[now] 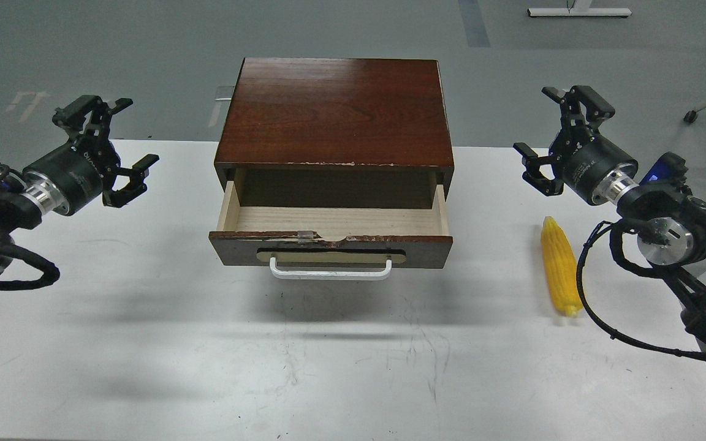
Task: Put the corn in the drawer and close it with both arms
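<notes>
Yellow corn (559,266) lies lengthwise on the white table (206,367), well to the right of the drawer (331,242), which stands pulled out of its dark wooden cabinet (334,110) with its pale interior bare and its white handle (330,270) facing forward (the top edge of its front is chipped). Beyond the cob, the right gripper (552,125) hangs above the table with fingers spread, holding nothing; the left gripper (117,144), likewise spread and unladen, hovers on the opposite side.

drawer (331,236) pulled out at table (144,367) centre; corn (560,267) lies right of it, well apart
</notes>
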